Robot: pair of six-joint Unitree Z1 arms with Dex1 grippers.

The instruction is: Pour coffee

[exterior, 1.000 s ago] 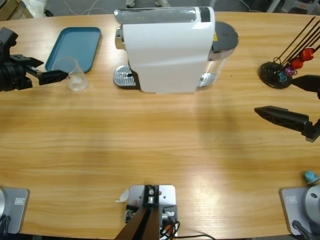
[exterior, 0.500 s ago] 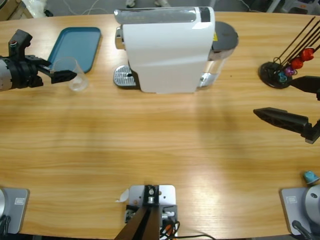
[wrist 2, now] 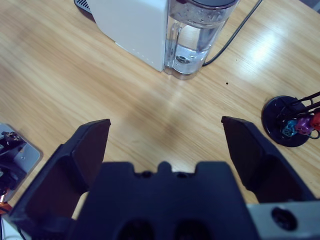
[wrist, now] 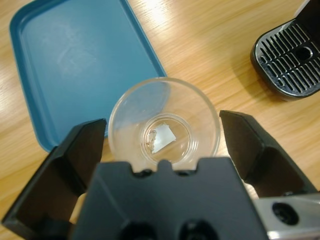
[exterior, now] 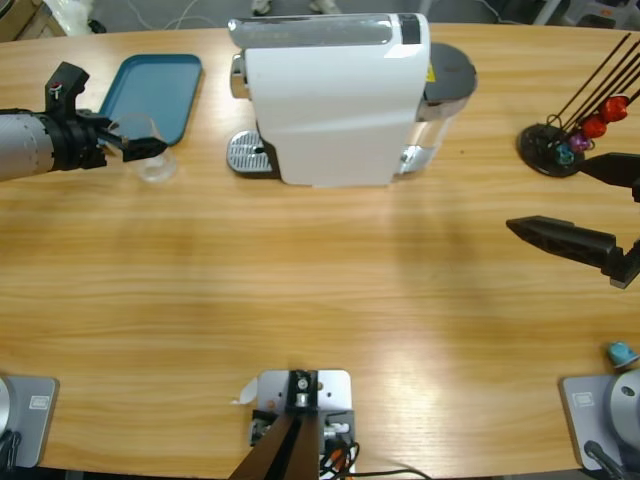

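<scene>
High view: my left gripper [exterior: 143,147] comes in from the left edge, jaws spread on either side of the one clear glass cup [exterior: 146,148], which stands upright on the table [exterior: 300,290] just beside the teal tray's [exterior: 150,92] near corner. Can't tell from here if the jaws touch the glass. One white coffee machine [exterior: 335,100] sits top middle, its drip grate [exterior: 243,153] at its left, well apart from the cup. My right gripper [exterior: 590,205] is at the right edge, jaws wide apart, nothing between them. One black capsule stand [exterior: 550,148] with thin rods at upper right, holding a few capsules: red, purple and teal ones show. One loose blue capsule [exterior: 621,353] lies at lower right, only seen here.

Left wrist view: the cup [wrist: 164,123] sits between my two black jaws, small gaps on both sides, so the gripper [wrist: 164,137] is open around it and not clamped. A pale scrap shows at the cup's bottom, hidden from the high view. Tray [wrist: 75,60] behind the cup, empty; drip grate [wrist: 290,62] at upper right.

Right wrist view: my gripper [wrist 2: 166,145] is open over bare table [wrist 2: 75,75], holding nothing. Shows the machine's [wrist 2: 132,22] clear water tank [wrist 2: 192,42] with water in it and one black cord [wrist 2: 235,35] running off, neither clear from above. Capsule stand [wrist 2: 290,125] at right.
</scene>
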